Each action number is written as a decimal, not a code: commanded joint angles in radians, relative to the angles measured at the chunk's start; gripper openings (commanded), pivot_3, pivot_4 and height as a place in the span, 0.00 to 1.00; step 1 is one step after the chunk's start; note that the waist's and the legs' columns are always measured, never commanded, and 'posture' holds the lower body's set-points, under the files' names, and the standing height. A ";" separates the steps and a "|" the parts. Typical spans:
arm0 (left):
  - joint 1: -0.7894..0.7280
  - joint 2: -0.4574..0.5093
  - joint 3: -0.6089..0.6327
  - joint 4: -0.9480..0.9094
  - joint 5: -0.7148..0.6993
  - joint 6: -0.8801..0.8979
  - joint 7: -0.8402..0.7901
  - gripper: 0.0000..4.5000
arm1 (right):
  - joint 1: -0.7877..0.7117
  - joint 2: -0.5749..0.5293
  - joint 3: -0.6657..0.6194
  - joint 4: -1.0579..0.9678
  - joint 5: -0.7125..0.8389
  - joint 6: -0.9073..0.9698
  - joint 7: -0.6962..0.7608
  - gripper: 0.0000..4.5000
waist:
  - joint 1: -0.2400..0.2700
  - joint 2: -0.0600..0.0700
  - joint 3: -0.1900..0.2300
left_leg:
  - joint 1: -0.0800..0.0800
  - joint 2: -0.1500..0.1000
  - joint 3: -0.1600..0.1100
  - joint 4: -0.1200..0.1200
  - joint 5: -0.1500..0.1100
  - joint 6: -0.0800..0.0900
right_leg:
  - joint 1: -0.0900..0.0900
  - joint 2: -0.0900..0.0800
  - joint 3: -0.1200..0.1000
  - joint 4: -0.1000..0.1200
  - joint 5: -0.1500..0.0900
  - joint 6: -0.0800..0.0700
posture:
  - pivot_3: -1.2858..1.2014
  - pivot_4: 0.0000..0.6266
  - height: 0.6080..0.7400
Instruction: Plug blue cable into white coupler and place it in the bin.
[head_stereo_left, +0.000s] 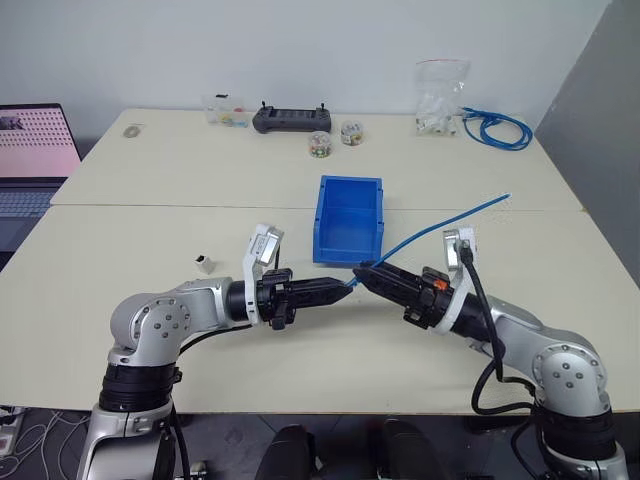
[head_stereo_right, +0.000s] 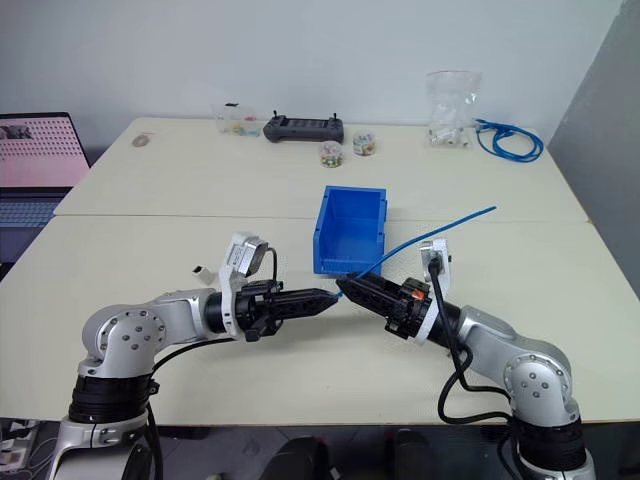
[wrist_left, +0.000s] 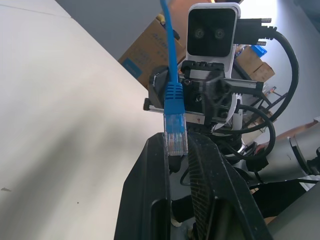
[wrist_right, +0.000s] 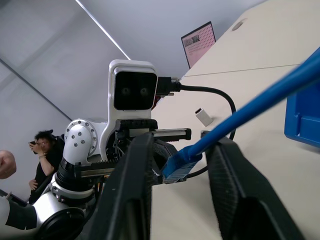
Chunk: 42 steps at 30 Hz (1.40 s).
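Bright-blue cable (head_stereo_left: 440, 226), blue bin (head_stereo_left: 349, 219), white coupler (head_stereo_left: 205, 263), cream table (head_stereo_left: 150, 190), black-fingered grippers.

Thin bright-blue cable (wrist_left: 169, 45): smooth rubbery jacket, moulded blue boot, clear glossy plastic plug (wrist_left: 175, 134). Small rectangular blue bin (head_stereo_left: 348, 218): smooth hard plastic, slight sheen. Pale cream table (head_stereo_left: 150, 180): matt laminate. Left gripper's 2 black fingers (wrist_left: 150, 200): matt plastic (inner pad (wrist_left: 202, 190) finely ribbed).

Two pale tables (head_stereo_left: 150, 190) abut before a plain white wall (head_stereo_left: 300, 50).
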 joint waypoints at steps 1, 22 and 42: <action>0.002 -0.001 0.003 -0.005 -0.011 -0.025 -0.006 0.05 | -0.015 -0.013 0.000 -0.029 0.024 -0.010 0.026 0.09 | 0.000 0.000 0.000 | 0.000 0.000 0.000 0.000 0.000 0.000 | 0.000 0.000 0.000 0.000 0.000 0.000 | 0.52 0.24 1.00; 0.027 0.063 0.028 -0.034 -0.032 -0.037 -0.008 0.74 | -0.039 -0.040 0.028 0.007 -0.117 -0.079 0.042 0.01 | -0.002 0.000 0.000 | -0.001 0.000 0.000 -0.001 0.000 0.000 | -0.001 0.000 0.000 0.000 0.000 0.000 | 0.52 0.24 1.00; 0.330 -0.240 0.034 -0.169 0.812 -0.682 0.954 1.00 | -0.078 -0.086 0.044 0.144 -0.413 -0.181 0.176 0.01 | 0.010 0.000 0.000 | -0.003 0.000 0.001 -0.001 0.000 0.000 | -0.004 -0.001 0.001 -0.001 0.003 -0.005 | 0.52 0.24 1.00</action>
